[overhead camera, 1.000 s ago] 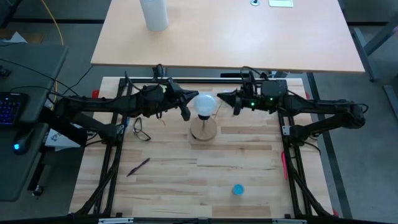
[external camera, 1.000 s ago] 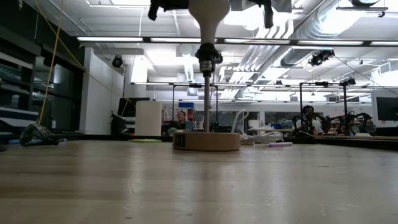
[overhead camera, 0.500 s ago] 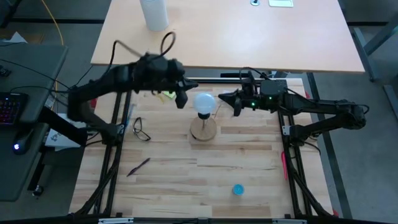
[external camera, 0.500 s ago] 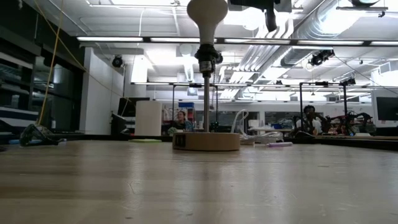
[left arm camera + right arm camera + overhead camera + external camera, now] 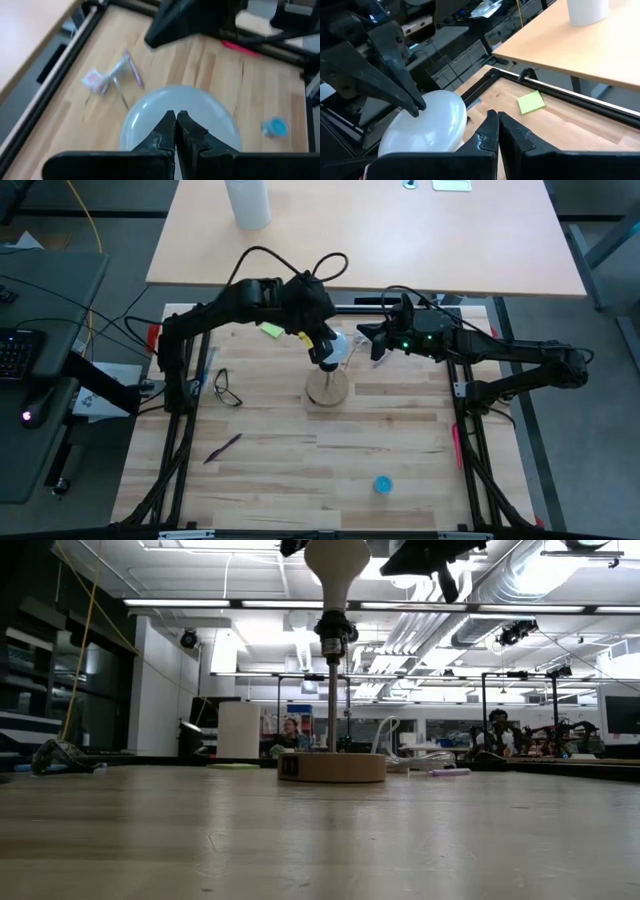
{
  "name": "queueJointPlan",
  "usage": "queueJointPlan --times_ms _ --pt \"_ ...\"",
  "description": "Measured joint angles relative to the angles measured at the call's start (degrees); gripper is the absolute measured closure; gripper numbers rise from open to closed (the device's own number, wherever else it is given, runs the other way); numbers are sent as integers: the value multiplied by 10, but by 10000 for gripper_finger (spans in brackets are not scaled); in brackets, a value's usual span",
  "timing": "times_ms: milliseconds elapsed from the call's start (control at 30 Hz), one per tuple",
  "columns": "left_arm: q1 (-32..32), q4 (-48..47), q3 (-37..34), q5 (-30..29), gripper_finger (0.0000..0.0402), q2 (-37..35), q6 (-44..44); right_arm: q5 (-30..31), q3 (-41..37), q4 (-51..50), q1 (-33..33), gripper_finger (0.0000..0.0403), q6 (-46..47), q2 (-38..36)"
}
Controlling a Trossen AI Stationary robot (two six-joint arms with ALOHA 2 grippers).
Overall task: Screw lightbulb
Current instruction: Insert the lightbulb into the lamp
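With its fingers pressed together, the left gripper (image 5: 328,360) touches the top of the lightbulb (image 5: 336,347) from above. Just beside the globe, the right gripper (image 5: 367,337) is closed on nothing. Beneath them the lightbulb stands upright, globe up, screw base down in the socket of the wooden stand (image 5: 327,390) on the table (image 5: 300,450).

Two dark, near-black jointed arms. The left arm (image 5: 215,315) carries thin black cables that rise in loops above its forearm. The right arm (image 5: 520,360) bears a boxy wrist housing with small green lights and a looped black cable. The left gripper (image 5: 175,131) has two black, wedge-shaped fingers tapering to narrow tips, set on a flat black crossbar. The right gripper (image 5: 497,131) shows the same black tapered fingers and crossbar.
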Motion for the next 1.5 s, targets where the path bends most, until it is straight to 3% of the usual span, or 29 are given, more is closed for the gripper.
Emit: queueJointPlan --times_ms 333,533,800,1500 --pt "-13 -13 0 -7 401 -3 -5 8 0 -11 -8 403 0 1" --pt "-14 -18 0 -21 401 -2 5 -6 0 34 -10 403 16 17" --pt "-12 -25 0 -31 401 -2 11 -14 0 79 21 403 43 62" --pt "-6 -23 -1 -57 401 -1 36 40 0 82 130 403 108 57"
